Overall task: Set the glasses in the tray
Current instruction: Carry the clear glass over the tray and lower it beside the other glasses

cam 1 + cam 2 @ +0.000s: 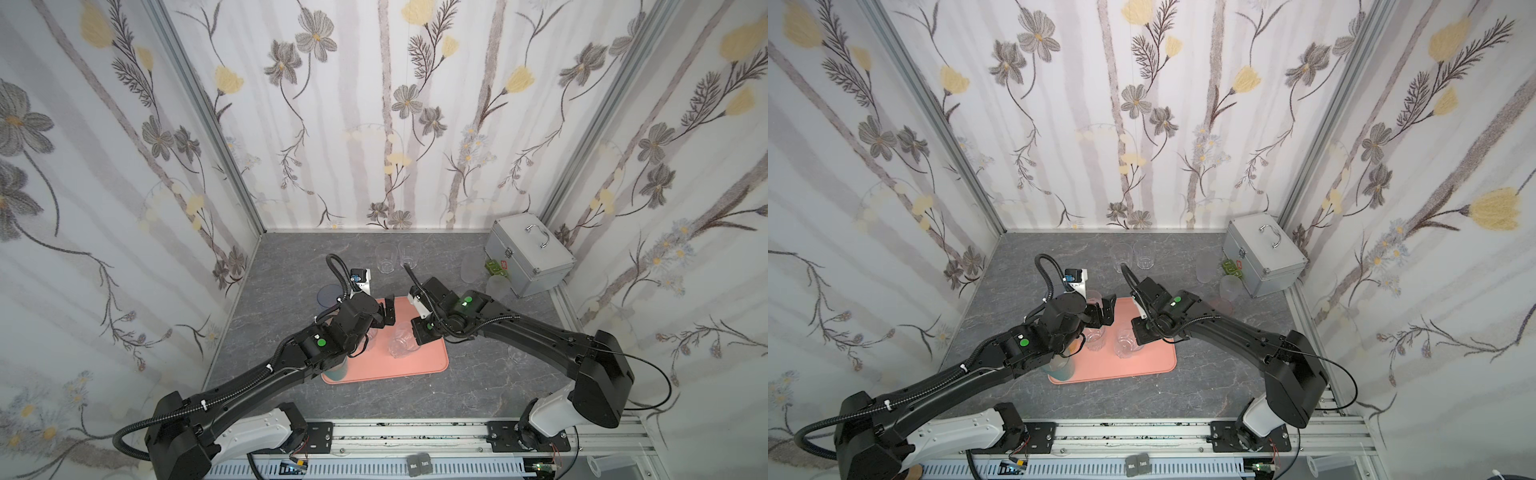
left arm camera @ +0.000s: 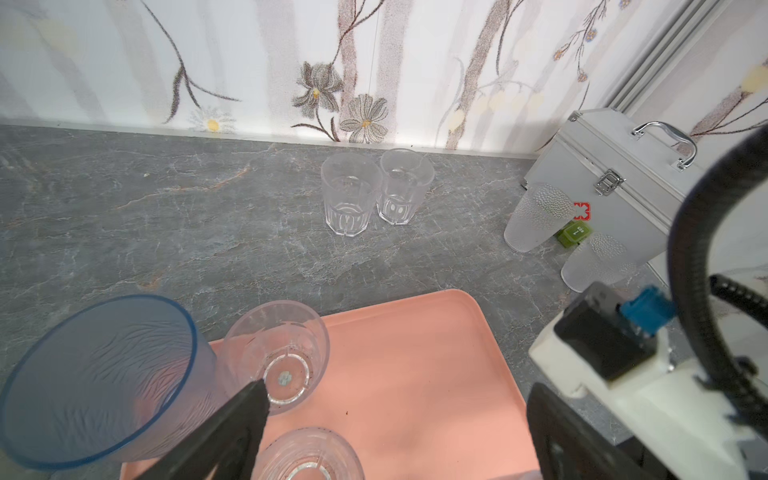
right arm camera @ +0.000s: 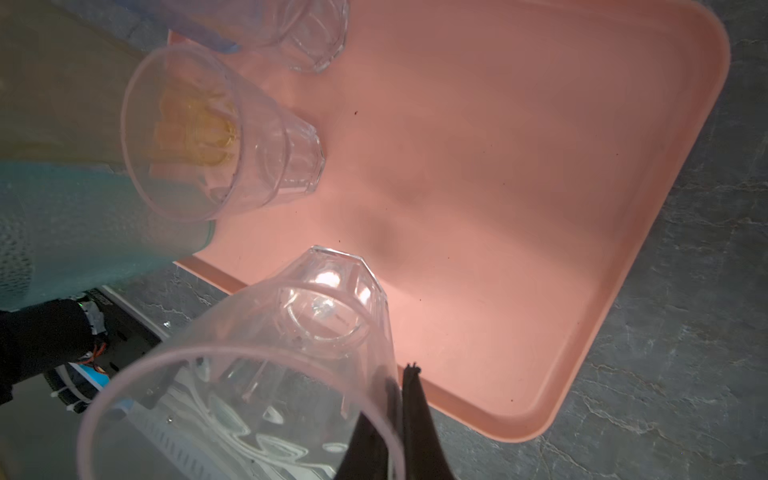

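Right fingers [image 3: 415, 415] were pinched on the rim wall of a clear glass [image 3: 299, 332], its base over the tray [image 3: 540, 187]. Left fingers [image 2: 232, 424] were spread wide, empty, above the tray by the blue glass [image 2: 95, 374]. Two more clear glasses [image 2: 351, 195] stood at the back of the desk [image 2: 166, 208], w/ a frosted pair [image 2: 536, 216] by the metal case [image 2: 623, 166].

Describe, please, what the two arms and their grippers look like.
The left arm and right arm are black with white base joints and a green dot near each wrist. Ribbed black hoses run along them. The left gripper and right gripper have flat black fingers below white camera mounts.
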